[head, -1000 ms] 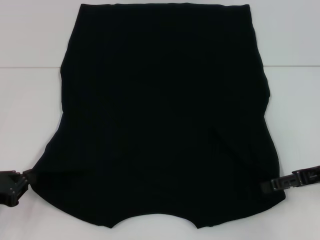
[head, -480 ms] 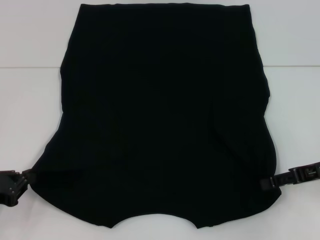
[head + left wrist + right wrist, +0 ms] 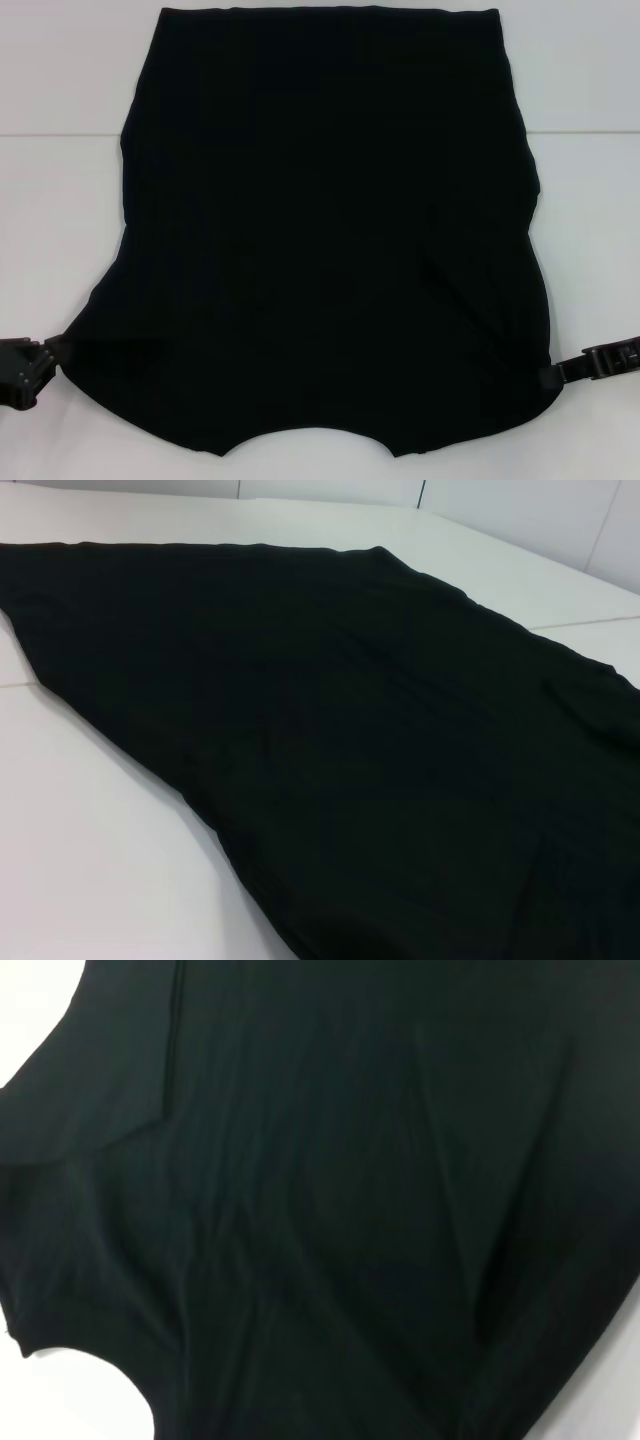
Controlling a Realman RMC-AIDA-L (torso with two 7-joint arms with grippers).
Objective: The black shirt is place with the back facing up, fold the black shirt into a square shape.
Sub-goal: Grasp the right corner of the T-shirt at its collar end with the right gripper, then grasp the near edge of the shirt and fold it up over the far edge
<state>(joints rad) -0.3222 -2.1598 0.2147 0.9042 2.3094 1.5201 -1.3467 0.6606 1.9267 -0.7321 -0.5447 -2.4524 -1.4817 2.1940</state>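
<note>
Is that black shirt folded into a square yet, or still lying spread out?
Mostly spread out. The black shirt lies flat across the table, wider near the robot, with no square shape yet.

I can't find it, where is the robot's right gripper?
In the head view, the right gripper is low on the right side, at the black shirt's right edge near the bottom corner, over the white table.

table (image 3: pixel 60 230) — white, matte | seam line across | light — even, soft
</note>
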